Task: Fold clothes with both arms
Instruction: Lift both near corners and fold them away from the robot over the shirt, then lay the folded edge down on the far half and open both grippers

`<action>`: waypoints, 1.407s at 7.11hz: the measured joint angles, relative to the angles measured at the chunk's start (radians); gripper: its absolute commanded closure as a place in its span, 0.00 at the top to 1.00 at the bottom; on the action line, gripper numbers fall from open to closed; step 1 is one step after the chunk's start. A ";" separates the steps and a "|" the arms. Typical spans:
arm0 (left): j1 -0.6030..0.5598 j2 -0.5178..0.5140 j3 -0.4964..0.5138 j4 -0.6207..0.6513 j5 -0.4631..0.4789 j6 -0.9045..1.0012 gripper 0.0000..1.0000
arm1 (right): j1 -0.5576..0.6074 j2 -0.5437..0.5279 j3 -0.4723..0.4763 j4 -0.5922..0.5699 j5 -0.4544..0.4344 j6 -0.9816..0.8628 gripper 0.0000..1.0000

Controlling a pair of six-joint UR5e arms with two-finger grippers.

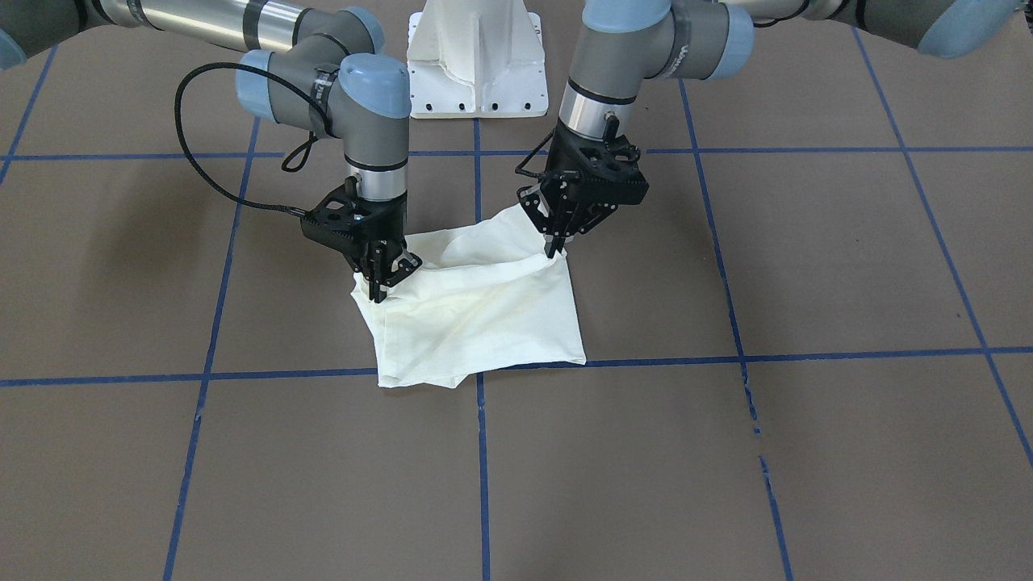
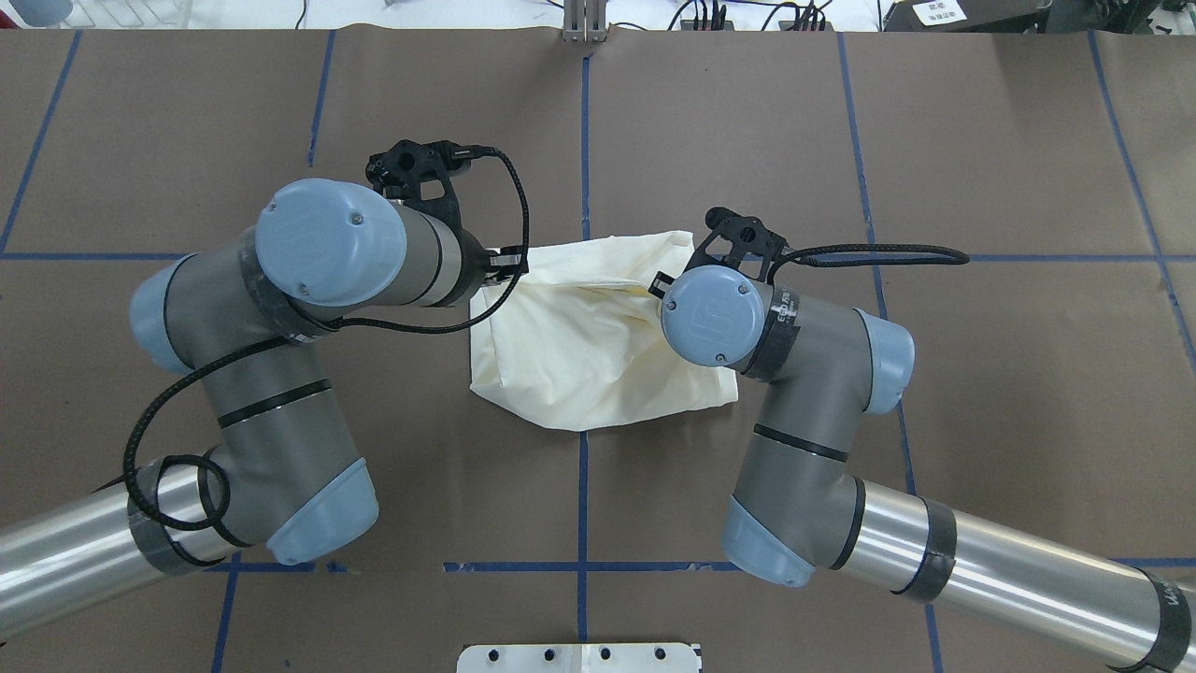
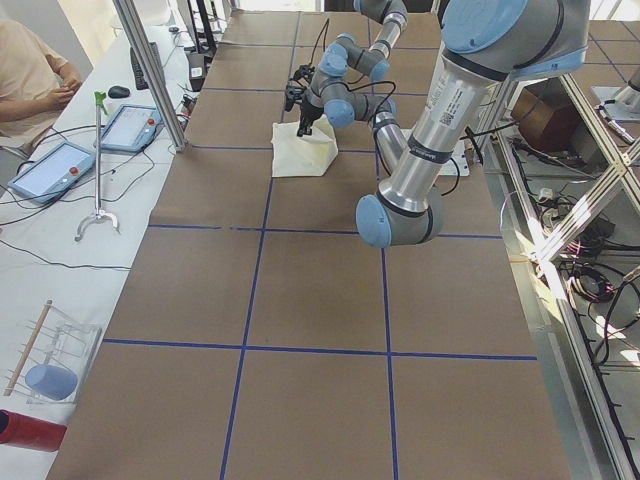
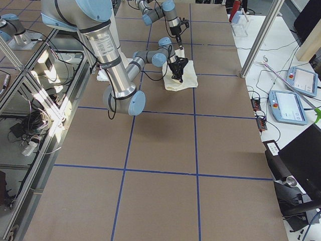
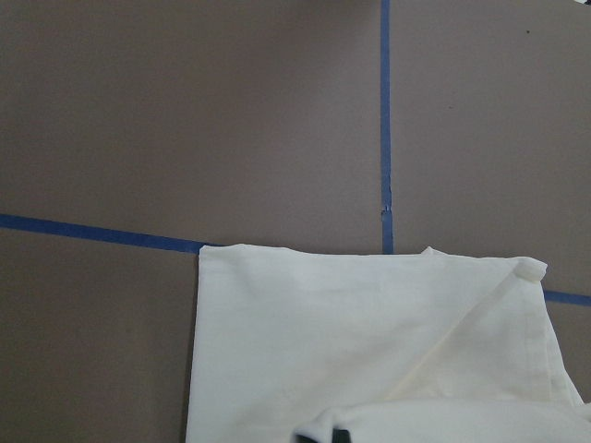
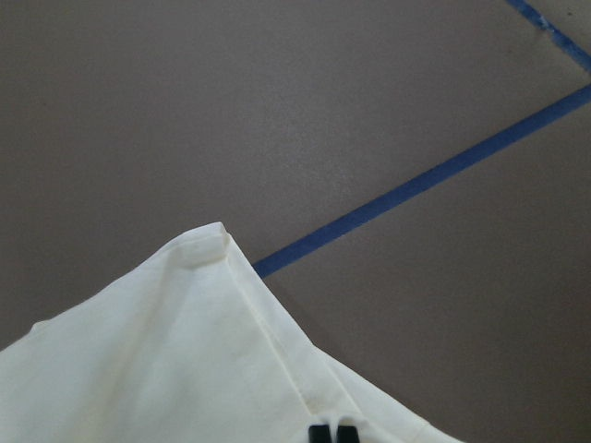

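The cream shirt (image 1: 484,315) lies folded into a rough square at the table's middle, plain side up, with no print showing. It also shows in the overhead view (image 2: 579,346). My left gripper (image 1: 555,248) is shut on one raised corner of its upper layer. My right gripper (image 1: 378,292) is shut on the other corner. The edge between them hangs slack, slightly above the lower layer. In the left wrist view the gripper (image 5: 320,436) is half covered by cloth (image 5: 369,332). In the right wrist view the shut gripper (image 6: 332,432) pinches the hem (image 6: 166,351). In the overhead view the right gripper is hidden under its wrist.
The white pedestal base (image 1: 476,56) stands at the robot's side of the brown table, which is marked with blue tape lines (image 1: 646,359). A side bench with tablets (image 3: 60,165) and a seated person (image 3: 30,70) lies beyond the table's far edge.
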 measured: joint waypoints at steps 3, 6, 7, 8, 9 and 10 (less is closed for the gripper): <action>-0.020 -0.014 0.124 -0.061 0.007 0.040 0.00 | 0.002 0.013 -0.045 0.004 0.002 -0.009 0.00; -0.039 -0.053 0.250 -0.151 0.008 0.048 0.00 | 0.002 0.013 -0.049 0.004 0.002 -0.019 0.13; -0.042 -0.064 0.288 -0.182 0.008 0.048 0.44 | 0.002 0.012 -0.049 0.004 0.002 -0.020 0.99; -0.043 -0.069 0.311 -0.204 0.008 0.051 0.99 | 0.002 0.011 -0.050 0.003 0.001 -0.032 1.00; -0.044 -0.069 0.322 -0.217 0.008 0.080 1.00 | 0.003 0.009 -0.050 0.003 0.001 -0.063 1.00; -0.053 -0.067 0.327 -0.239 0.006 0.138 1.00 | 0.016 0.010 -0.047 0.005 0.014 -0.113 1.00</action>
